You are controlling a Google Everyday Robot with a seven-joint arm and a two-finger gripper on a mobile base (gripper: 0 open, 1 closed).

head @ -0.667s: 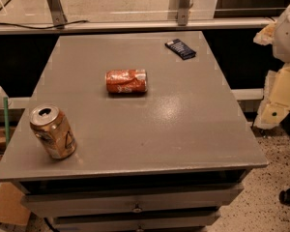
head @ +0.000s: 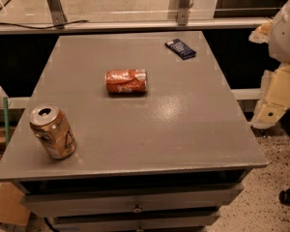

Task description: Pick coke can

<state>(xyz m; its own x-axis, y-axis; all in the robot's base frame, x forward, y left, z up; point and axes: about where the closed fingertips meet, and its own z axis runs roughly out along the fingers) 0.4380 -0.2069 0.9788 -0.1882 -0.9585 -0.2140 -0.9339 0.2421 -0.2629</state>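
Note:
The coke can is red-orange with white lettering and a dented body. It lies on its side near the middle of the grey table, its silver end pointing right. My gripper is a white and cream-yellow shape at the right edge of the camera view. It hangs beyond the table's right side, well to the right of the can and not touching anything.
A gold-orange can with an open silver top stands at the front left corner. A dark blue flat packet lies at the back right. Drawers sit under the tabletop. A railing runs behind. Clutter and cardboard sit on the floor at left.

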